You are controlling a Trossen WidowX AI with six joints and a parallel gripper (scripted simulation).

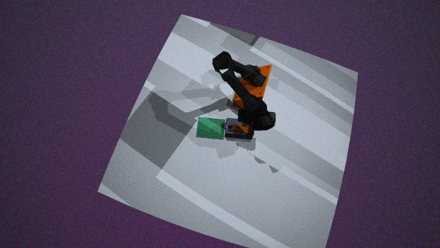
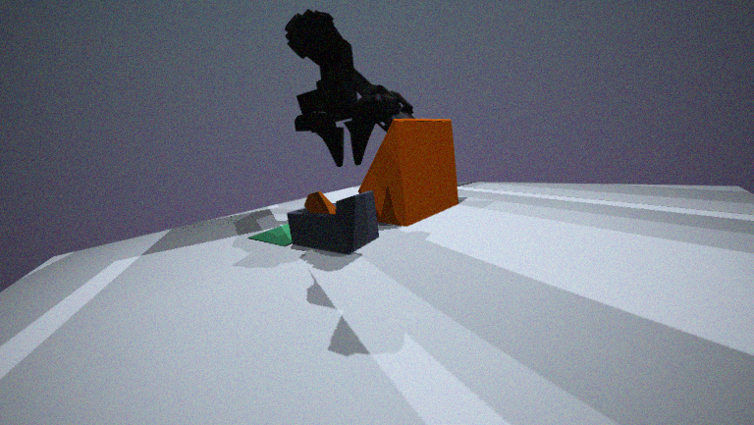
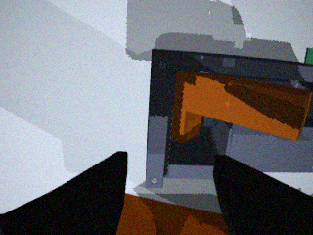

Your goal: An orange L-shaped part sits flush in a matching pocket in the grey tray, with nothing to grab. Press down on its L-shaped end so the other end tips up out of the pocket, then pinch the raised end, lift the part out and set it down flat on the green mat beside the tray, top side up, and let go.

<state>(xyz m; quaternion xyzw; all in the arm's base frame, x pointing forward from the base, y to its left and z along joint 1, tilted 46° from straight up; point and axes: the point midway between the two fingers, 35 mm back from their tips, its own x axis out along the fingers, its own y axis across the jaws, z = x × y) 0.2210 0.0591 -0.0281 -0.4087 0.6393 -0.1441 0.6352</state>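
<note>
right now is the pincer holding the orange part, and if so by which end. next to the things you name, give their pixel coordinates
Nothing is held: the open pincer [image 2: 349, 165] [image 3: 171, 164] hangs above the tray [image 1: 239, 136] [image 2: 319, 233] [image 3: 157, 88], and the orange part [image 1: 241, 128] [image 2: 319, 203] [image 3: 210, 100] sits tilted in it, one end raised.

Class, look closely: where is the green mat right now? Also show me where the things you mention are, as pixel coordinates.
In the top view, the green mat [image 1: 210, 128] [image 2: 278, 235] lies immediately left of the grey tray [image 1: 231, 134] [image 2: 319, 233], on the pale table.
</note>
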